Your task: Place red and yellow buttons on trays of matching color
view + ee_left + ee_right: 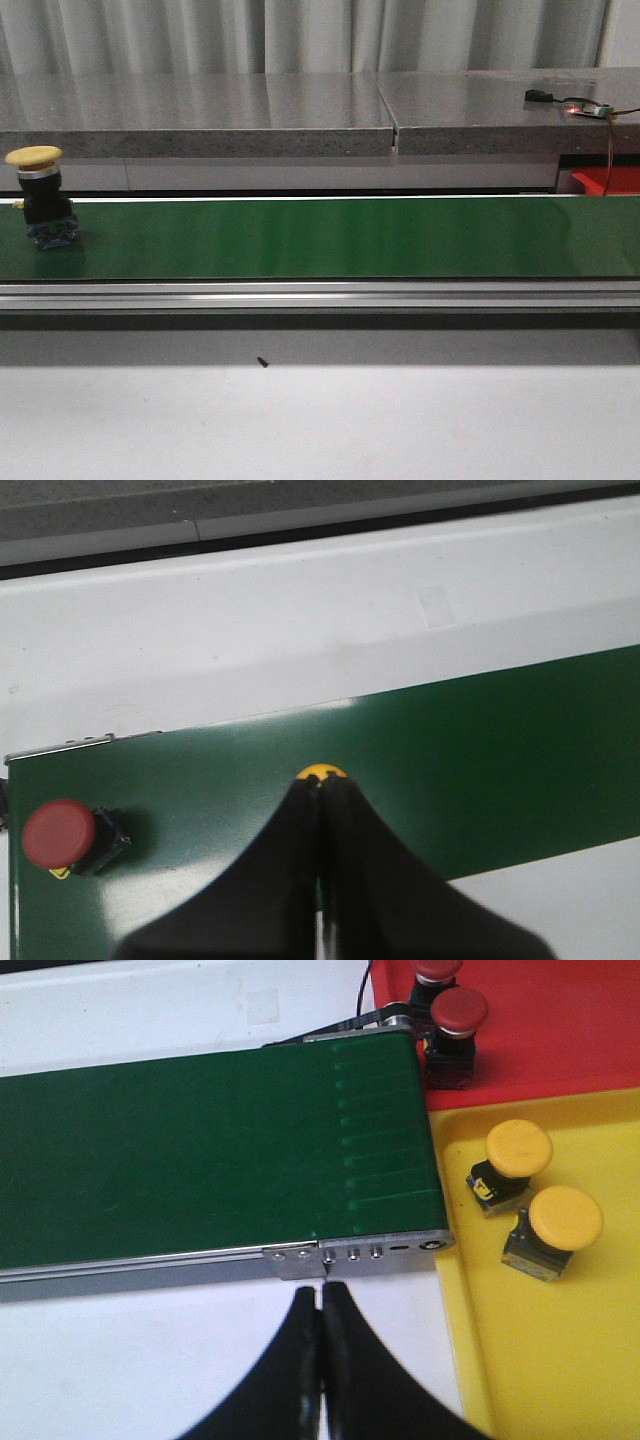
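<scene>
Both grippers are shut with nothing between the fingers: the left gripper (320, 785) hangs over the long green conveyor belt (330, 237), and the right gripper (321, 1295) waits off the belt's end beside the flat yellow plastic tray (520, 1350) and the red plastic tray (560, 1030) behind it, each already holding two matching buttons. This looks like a waiting step, with a yellow mushroom-head push button (40, 195) standing upright at the belt's far left and a red mushroom-head push button (65, 835) standing near the left gripper. Next, I judge, a gripper must open, close on a button's black body, and carry it to its matching tray.
</scene>
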